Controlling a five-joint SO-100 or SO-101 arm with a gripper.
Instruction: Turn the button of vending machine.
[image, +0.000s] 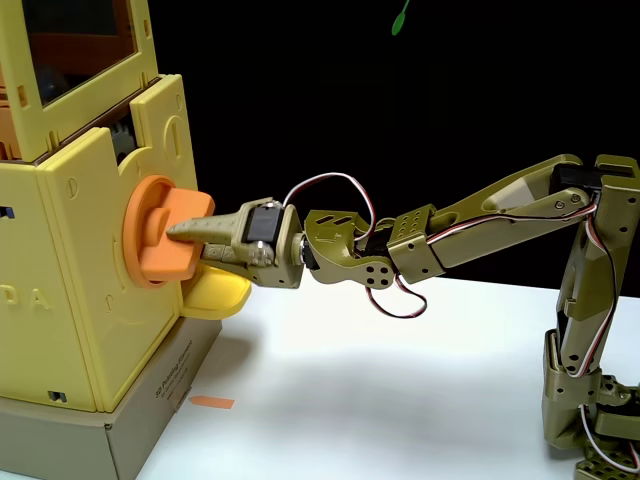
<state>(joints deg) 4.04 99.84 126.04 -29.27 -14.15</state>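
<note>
The vending machine (90, 300) is a pale-yellow boxy toy at the left of the fixed view, with a clear window (80, 50) on top and a grey cardboard base (150, 400). Its button (150, 215) is an orange disc on the right-facing side, and the thick bar (172, 268) across it is tilted off vertical. My olive-green gripper (185, 245) reaches in from the right and is shut on that bar. One finger (200, 232) lies across the bar's front, while the other is mostly hidden under and behind it.
A pale yellow rounded tray (222, 295) juts out just below the gripper. A small orange tape mark (212, 403) lies on the white table beside the base. The arm's base (590, 390) stands at the far right, against a black backdrop.
</note>
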